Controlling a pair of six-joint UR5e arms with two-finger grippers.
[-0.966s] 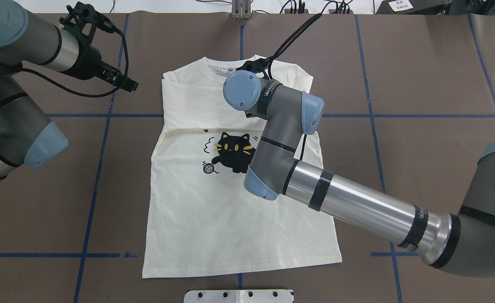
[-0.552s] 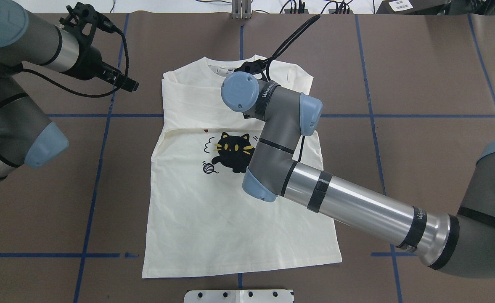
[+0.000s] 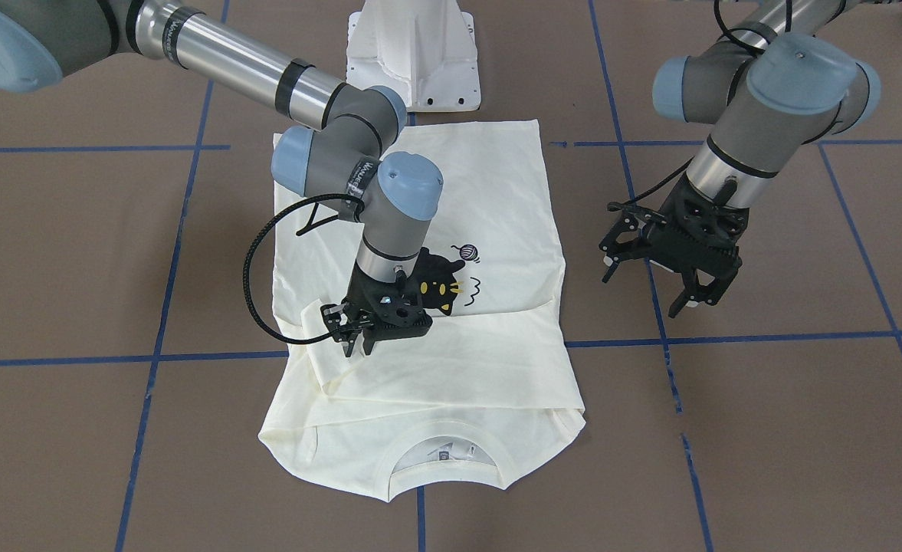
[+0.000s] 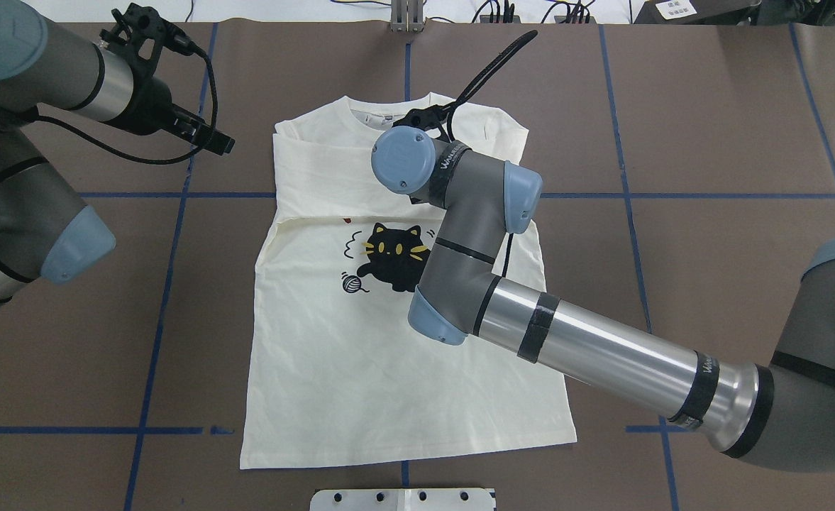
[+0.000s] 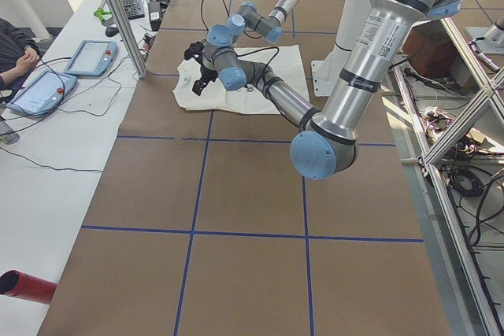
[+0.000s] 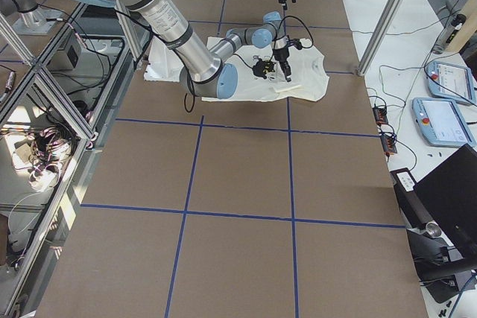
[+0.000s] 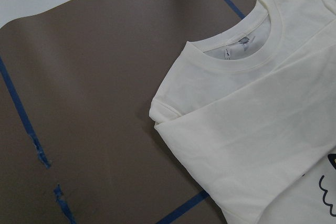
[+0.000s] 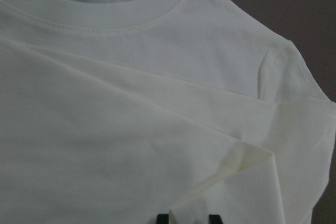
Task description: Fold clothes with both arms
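The cream-white shirt [image 4: 332, 355] lies flat on the brown table, cat print [image 4: 392, 259] up, collar at the far end. Its sleeves are folded across the chest [image 3: 451, 360]. My right arm reaches over the shirt. My right gripper [image 3: 356, 346] is low on the folded sleeve near the shirt's right shoulder. In the right wrist view its fingertips [image 8: 165, 217] stand close together with a ridge of cloth [image 8: 231, 166] between them. My left gripper [image 3: 650, 291] is open and empty, above bare table off the shirt's left side; it also shows in the overhead view [image 4: 222, 145].
The white metal base plate [image 3: 412, 54] stands at the robot's edge by the shirt's hem. Blue tape lines [image 4: 169, 284] cross the brown table. A black cable loop [image 3: 255, 261] hangs from my right wrist over the shirt's edge.
My right wrist has shifted slightly to the left over the shirt's chest. The left arm and the shirt's outline look unchanged.
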